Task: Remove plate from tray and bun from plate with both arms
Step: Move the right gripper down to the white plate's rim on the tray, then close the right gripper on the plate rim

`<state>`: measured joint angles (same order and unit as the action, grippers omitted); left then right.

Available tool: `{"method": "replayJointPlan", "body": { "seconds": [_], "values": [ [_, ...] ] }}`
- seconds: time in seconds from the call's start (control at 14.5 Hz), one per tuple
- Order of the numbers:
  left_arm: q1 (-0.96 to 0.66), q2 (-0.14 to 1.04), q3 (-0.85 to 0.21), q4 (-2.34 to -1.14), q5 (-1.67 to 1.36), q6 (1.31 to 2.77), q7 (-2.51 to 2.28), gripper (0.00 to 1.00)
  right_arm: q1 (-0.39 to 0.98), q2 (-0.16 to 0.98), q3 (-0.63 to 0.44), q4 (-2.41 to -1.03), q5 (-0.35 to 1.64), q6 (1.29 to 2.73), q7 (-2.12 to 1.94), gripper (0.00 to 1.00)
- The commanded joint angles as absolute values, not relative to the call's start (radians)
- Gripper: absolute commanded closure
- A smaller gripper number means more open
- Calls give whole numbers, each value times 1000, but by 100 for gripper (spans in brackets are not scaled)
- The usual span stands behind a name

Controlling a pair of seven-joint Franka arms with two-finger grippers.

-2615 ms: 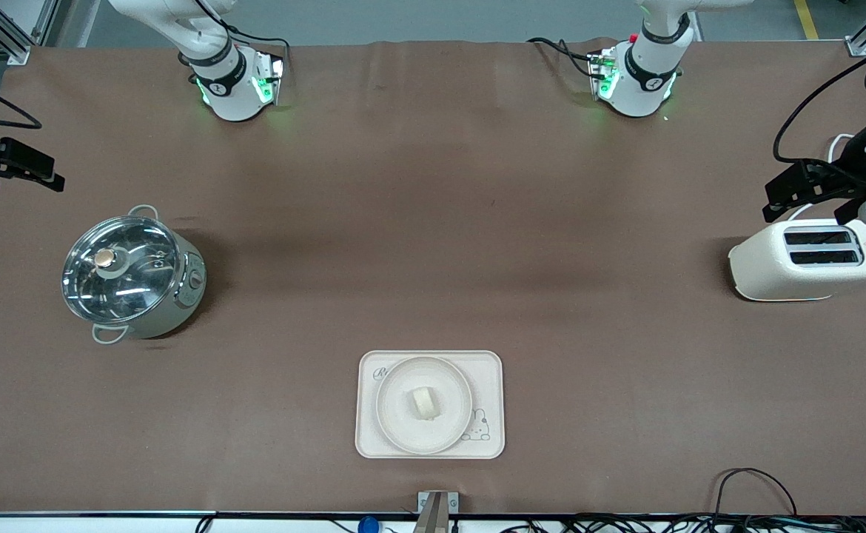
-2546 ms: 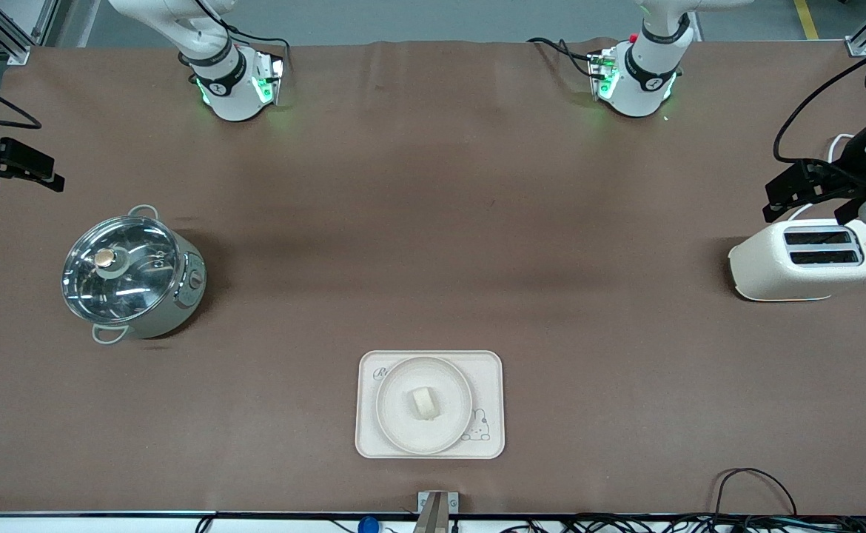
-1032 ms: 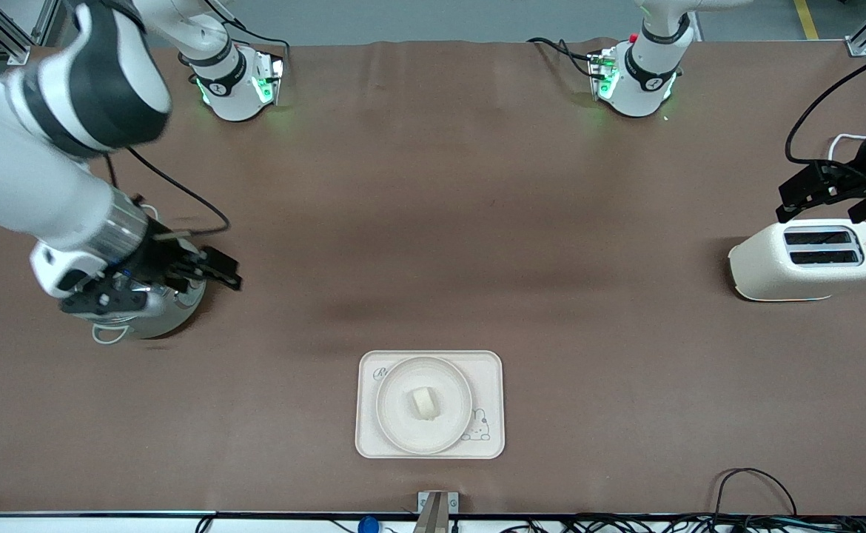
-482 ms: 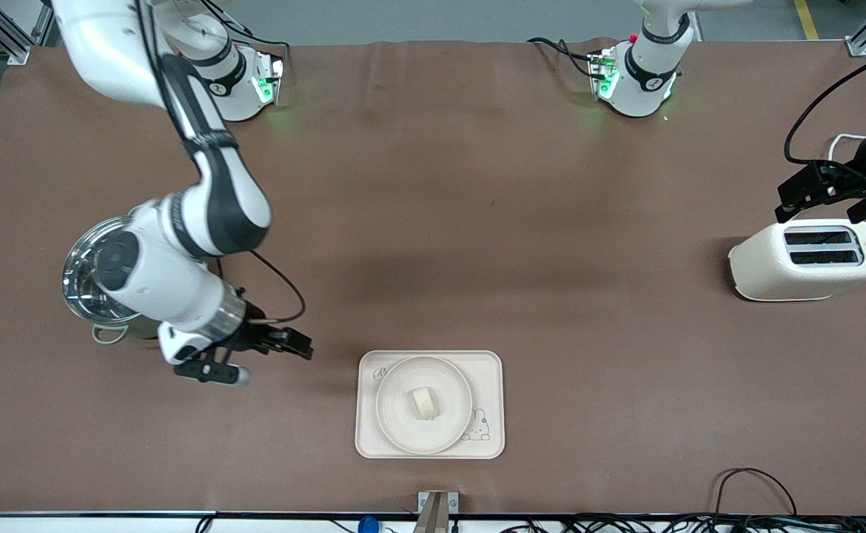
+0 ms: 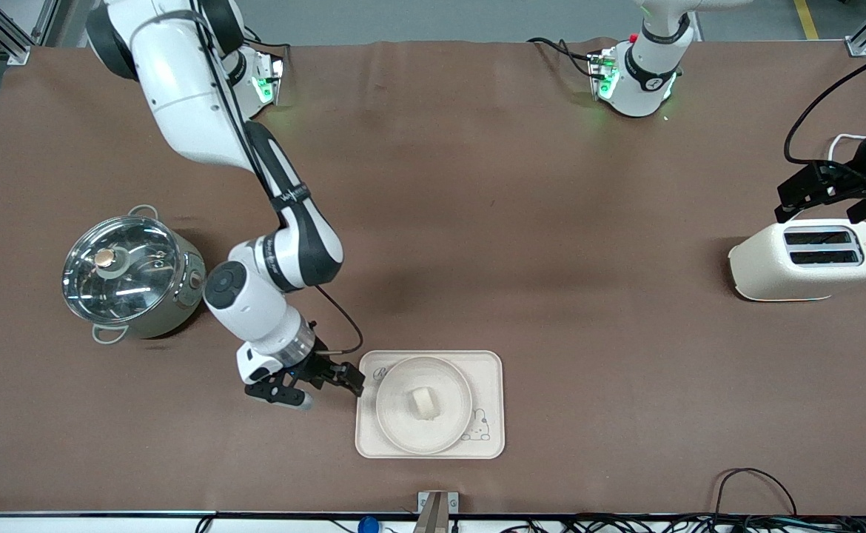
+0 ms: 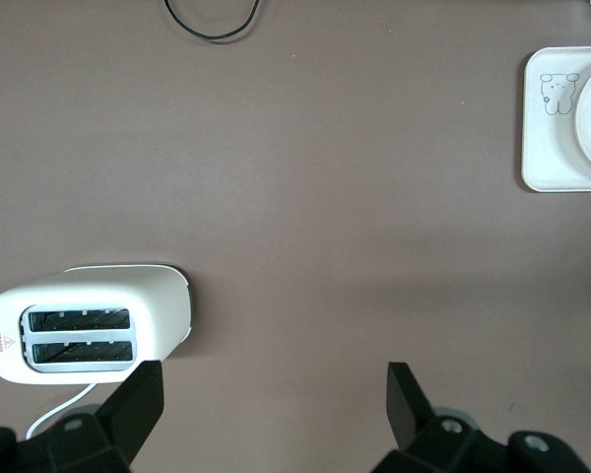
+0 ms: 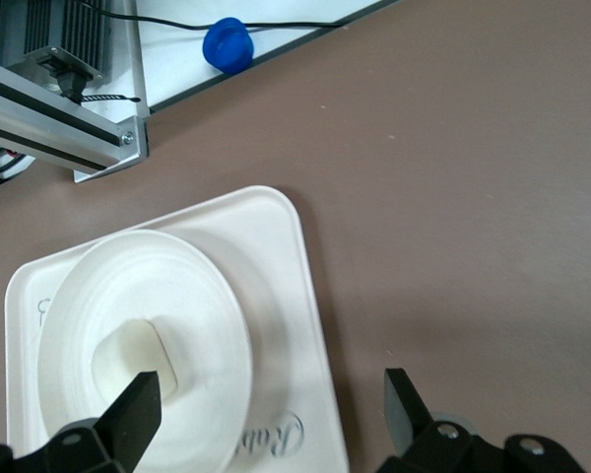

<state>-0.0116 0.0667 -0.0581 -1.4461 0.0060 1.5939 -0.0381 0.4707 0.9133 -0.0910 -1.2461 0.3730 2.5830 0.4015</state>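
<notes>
The round cream plate [image 5: 396, 418] lies on the rectangular rabbit tray [image 5: 489, 364] near the table's front edge. The small pale bun [image 5: 423, 403] sits at the plate's middle. My right gripper [image 5: 331, 393] is open and empty, low beside the tray's edge toward the right arm's end. In the right wrist view its open gripper [image 7: 266, 409] spans the tray's edge [image 7: 281, 232], with the plate [image 7: 212, 301] and the bun [image 7: 128, 357] just inside one finger. My left gripper [image 5: 816, 211] waits open over the toaster's back edge and is open in its wrist view [image 6: 271, 399].
A lidded steel pot [image 5: 126, 274] stands toward the right arm's end. A white two-slot toaster [image 5: 803, 260] stands at the left arm's end, also in the left wrist view [image 6: 84, 330]. A blue cap [image 7: 227, 44] and a metal frame lie off the table's front edge.
My right arm has swung in from the table's end, past the pot, down to the tray's edge. The left arm has barely moved. Plate and bun have not moved.
</notes>
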Motion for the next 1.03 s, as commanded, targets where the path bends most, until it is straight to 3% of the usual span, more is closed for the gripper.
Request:
{"method": "replayJointPlan", "body": {
  "seconds": [0.0, 0.21, 0.69, 0.96],
  "values": [
    [-9, 61, -60, -1442, 11, 1583, -21, 0, 489, 1058, -106, -1053, 379, 2580, 422, 0],
    [-8, 61, -60, -1442, 11, 1582, -20, 0, 491, 1120, -110, -1000, 373, 2580, 387, 0],
    [-11, 61, -60, -1442, 9, 1582, -21, 0, 508, 1238, -120, -919, 365, 2643, 327, 24],
    [-9, 61, -60, -1442, 9, 1582, -20, 0, 508, 1235, -138, -919, 353, 2637, 249, 25]
  ]
}}
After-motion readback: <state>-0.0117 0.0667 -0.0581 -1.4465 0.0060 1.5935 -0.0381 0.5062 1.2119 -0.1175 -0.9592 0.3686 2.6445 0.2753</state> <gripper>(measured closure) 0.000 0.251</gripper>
